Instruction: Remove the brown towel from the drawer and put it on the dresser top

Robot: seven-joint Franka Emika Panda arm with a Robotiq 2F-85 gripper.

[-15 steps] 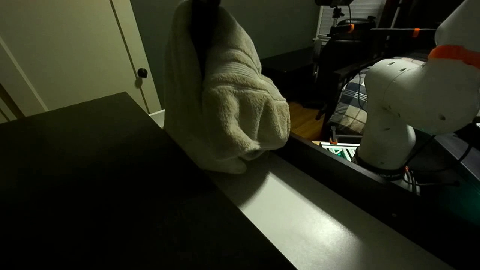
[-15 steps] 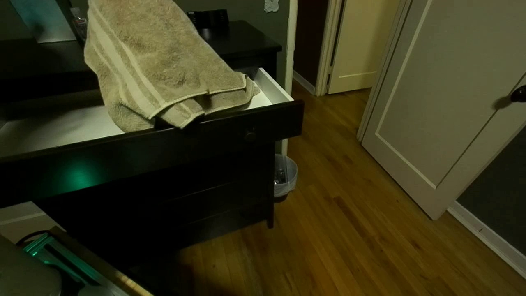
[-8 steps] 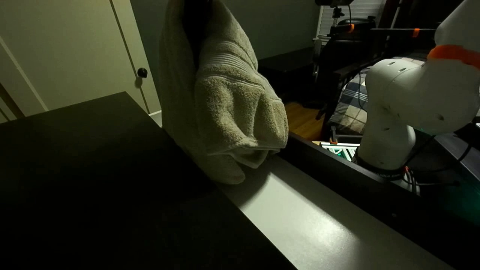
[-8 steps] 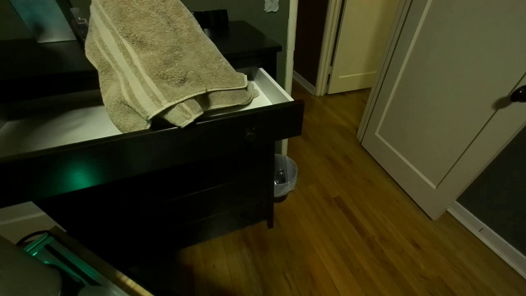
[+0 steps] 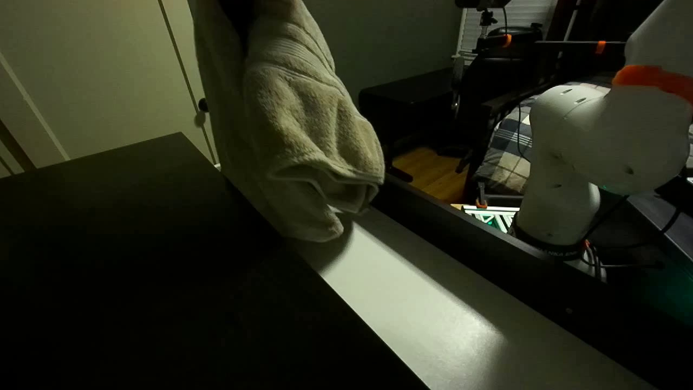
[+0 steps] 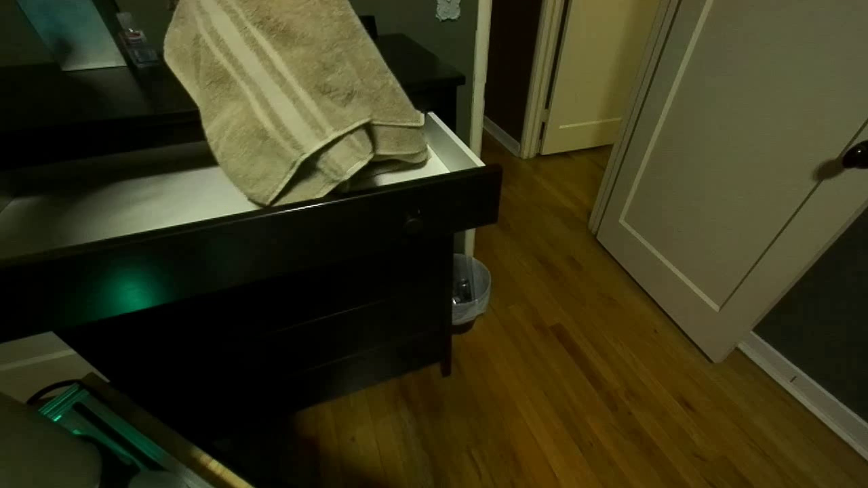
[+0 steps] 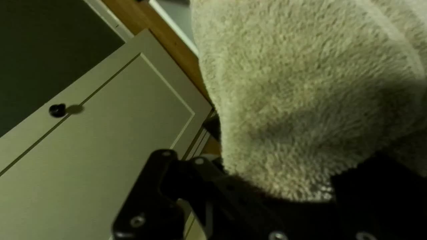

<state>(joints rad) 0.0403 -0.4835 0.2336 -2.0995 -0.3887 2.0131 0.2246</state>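
The jaws are clenched on the towel (image 7: 310, 90), their tips hidden in its folds. The towel hangs at one end of the drawer (image 6: 251, 244), its lower part dipping into it; I cannot tell whether the hem touches the drawer's floor. The towel's top is cut off in both exterior views. The drawer stands pulled out, white inside, a bright patch of light on its floor, its end away from the towel running out of frame. Just behind the drawer is the bench (image 5: 141, 227), a dresser top, much of it lost in the dark. On it, behind the drawer, are a clear bottle (image 6: 139, 47), a bluish panel (image 6: 74, 37) and a dark thing (image 6: 369, 27) partly hidden by the towel. Lower than the drawer, off the end where the towel hangs, a lined basket (image 6: 472, 313) holds something too small to make out. In front of the drawer is the arm (image 5: 606, 135), its upper part out of frame. A door (image 6: 732, 169) stands well apart from the drawer.
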